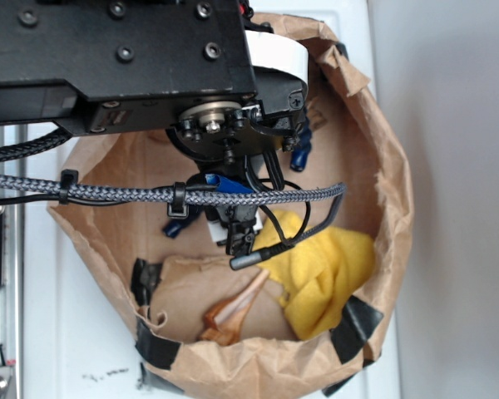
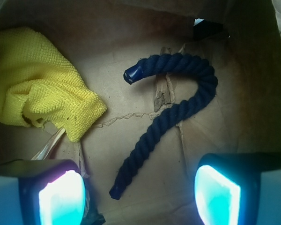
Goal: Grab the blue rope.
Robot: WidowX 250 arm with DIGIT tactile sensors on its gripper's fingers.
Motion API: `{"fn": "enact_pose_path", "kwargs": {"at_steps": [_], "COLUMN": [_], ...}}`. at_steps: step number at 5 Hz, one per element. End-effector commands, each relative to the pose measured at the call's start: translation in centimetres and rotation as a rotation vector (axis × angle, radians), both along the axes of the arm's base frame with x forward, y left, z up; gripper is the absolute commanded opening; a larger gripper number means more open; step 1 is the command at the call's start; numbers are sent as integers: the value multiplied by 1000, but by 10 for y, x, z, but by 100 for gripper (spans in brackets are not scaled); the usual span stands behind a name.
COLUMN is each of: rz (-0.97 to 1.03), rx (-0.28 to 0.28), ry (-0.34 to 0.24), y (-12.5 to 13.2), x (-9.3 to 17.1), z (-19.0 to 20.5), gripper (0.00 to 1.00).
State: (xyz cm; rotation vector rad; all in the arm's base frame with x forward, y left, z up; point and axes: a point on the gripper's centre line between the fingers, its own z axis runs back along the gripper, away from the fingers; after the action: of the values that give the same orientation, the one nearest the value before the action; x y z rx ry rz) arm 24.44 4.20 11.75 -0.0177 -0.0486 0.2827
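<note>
Gripper (image 2: 139, 197) hangs wide open inside the paper bag (image 1: 382, 150), holding nothing; its 2 fingers (image 2: 61, 199) show at the bottom of the wrist view. A risk, I think: if it goes down a little off, 1 finger may land on the rope (image 2: 178, 110) and push it away, or catch the yellow cloth (image 2: 42, 79) beside it. The rope lies on the bag floor below, bent like a hook, its lower end between the fingers.
</note>
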Motion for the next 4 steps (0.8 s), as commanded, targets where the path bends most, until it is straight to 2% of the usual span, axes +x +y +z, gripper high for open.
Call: {"fn": "enact_pose_path", "kwargs": {"at_steps": [1, 2, 3, 4], "rz": [182, 257, 306, 316], "rx": [-6, -38, -75, -58], "ry": [-8, 13, 5, -4], "y": [3, 5, 9, 11], "x": [9, 14, 17, 20], "z": [-14, -34, -49, -62], "gripper": [100, 100, 100, 100]}}
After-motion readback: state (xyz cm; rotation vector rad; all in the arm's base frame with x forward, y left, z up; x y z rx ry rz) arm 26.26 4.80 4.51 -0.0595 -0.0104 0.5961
